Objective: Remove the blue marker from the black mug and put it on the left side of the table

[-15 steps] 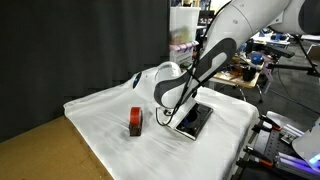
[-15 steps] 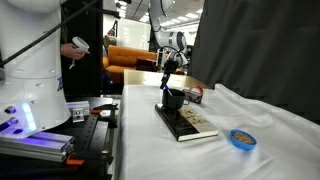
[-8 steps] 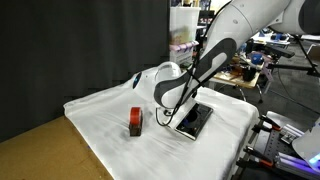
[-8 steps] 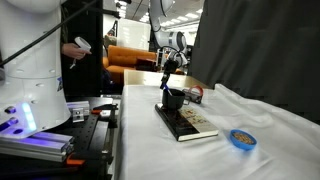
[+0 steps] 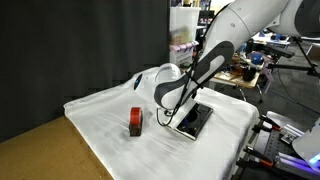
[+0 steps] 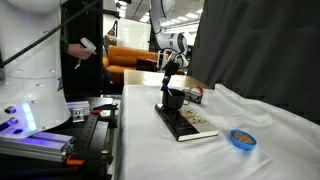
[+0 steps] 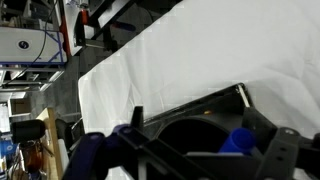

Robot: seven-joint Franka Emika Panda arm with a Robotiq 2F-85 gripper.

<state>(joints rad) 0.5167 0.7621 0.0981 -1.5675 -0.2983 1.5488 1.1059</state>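
We saw the gripper (image 7: pixel 190 152) hanging low over the mug (image 6: pixel 175 99). Its two fingers (image 7: pixel 95 150) were spread wide and released, with nothing held between them and only the mug's dark hollow below. The marker (image 7: pixel 238 141) sat inside the mug, a blue end showing near the rim on the right of the wrist view (in one exterior view we could pick it out). We could not tell whether the fingers touched the mug. The mug appeared to stand on one end of a flat black slab (image 5: pixel 196 120) with a pale edge, which lay on the wrinkled, white-draped table (image 5: pixel 100 112). A tape dispenser with a red roll (image 5: pixel 135 122) stood upright on the table, apart from the slab and nearer the bare wooden corner (image 5: pixel 35 155). A small round blue bowl (image 6: pixel 241 138) lay past the slab's other end, well apart from the mug. The arm (image 5: pixel 215 55) reached down to the mug in a bend from above
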